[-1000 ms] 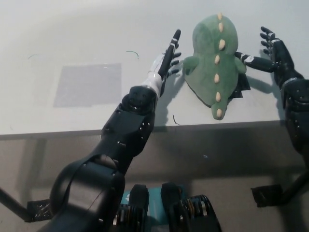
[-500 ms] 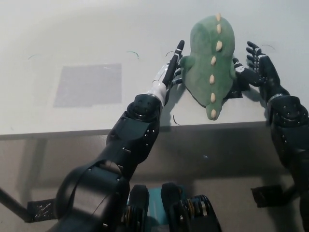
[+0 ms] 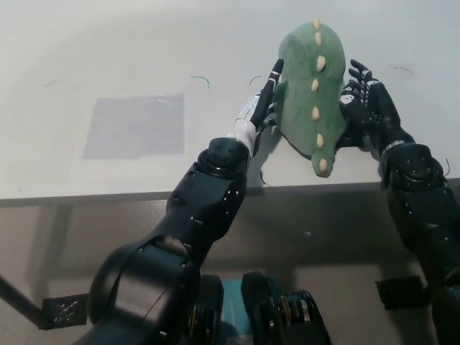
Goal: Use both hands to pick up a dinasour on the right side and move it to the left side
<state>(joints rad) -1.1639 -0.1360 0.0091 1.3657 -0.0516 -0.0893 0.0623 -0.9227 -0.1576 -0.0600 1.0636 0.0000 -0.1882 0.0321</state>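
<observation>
White and smooth, a table [image 3: 108, 65] fills the upper half of the steep downward view, its front edge running straight across the middle, with a dim grey floor [image 3: 323, 237] below it. On the table's left part lies a flat, pale grey square patch [image 3: 134, 126].

Toward the right part of the table, near the front edge, sits a green plush dinosaur [image 3: 302, 93]. Its fabric looks soft and matte, its body rounded and bulging. A row of small cream spikes [image 3: 315, 86] runs down its back, marking its long axis, which goes from the far side of the table toward the near edge with a slight lean to the right. The broad, domed end points away from the camera; the narrow, tapering tail end points toward the front edge and stops just short of it. Its face and underside are hidden.

Robot's left hand [image 3: 264, 100] presses flat against the toy's left flank, fingers straight and together, pointing away from the camera. Most of it shows dark from this angle, with white at the wrist.

Robot's right hand [image 3: 365, 100], black, is beside the toy's right flank with fingers spread and curved toward the plush. Its palm is partly hidden behind the thumb. The dinosaur is between the two hands. Whether it rests on the table or is raised off it cannot be told.
</observation>
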